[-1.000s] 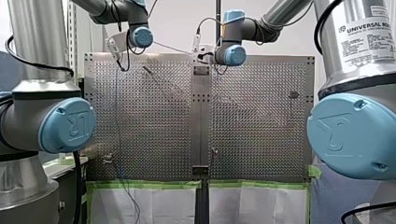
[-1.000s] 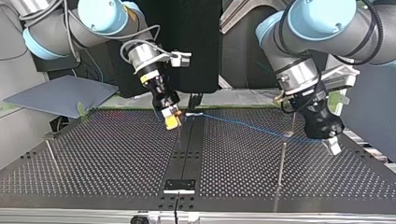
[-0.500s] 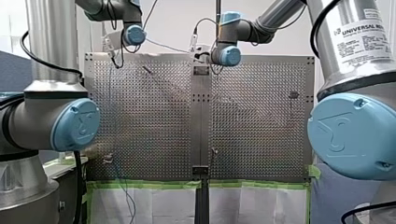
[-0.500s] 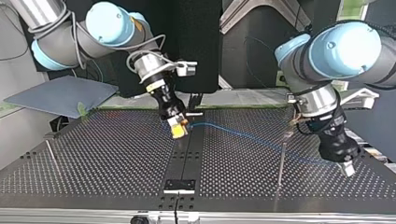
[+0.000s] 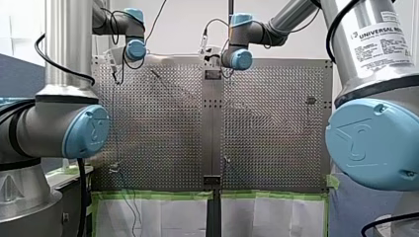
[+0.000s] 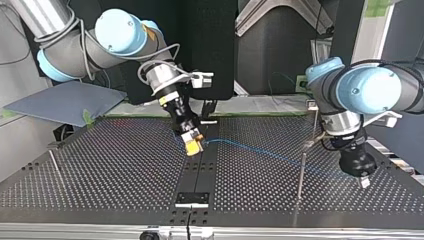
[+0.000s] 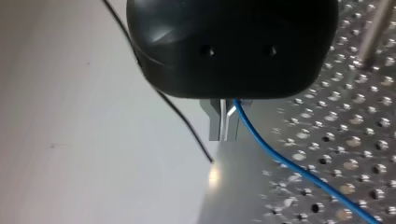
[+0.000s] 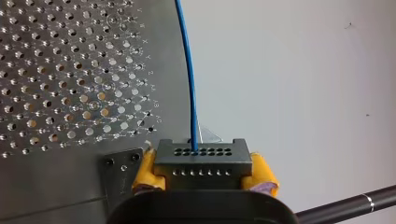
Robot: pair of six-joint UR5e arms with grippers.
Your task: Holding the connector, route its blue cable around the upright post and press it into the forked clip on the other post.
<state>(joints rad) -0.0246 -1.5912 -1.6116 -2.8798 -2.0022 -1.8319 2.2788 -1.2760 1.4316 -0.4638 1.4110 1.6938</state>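
While my right gripper (image 8: 201, 173) is clamping its yellow pads (image 8: 145, 171) on either end of the black rectangular connector block with rows of small holes (image 8: 201, 158), it is hanging tilted over the dark centre strip (image 6: 200, 172) of the perforated metal table (image 6: 100, 175). And look at the thin blue cable (image 6: 260, 152): it is leaving the connector's holed face and running across the table toward the top view's right, all the way to my left gripper (image 6: 364, 182). That one is hovering low near the table's edge there, its metal fingers (image 7: 215, 121) drawn almost together, with the cable coming out from between them. Along the way the cable is crossing the thin upright metal post (image 6: 300, 175) near its top; which side of it the cable is passing, I cannot tell.
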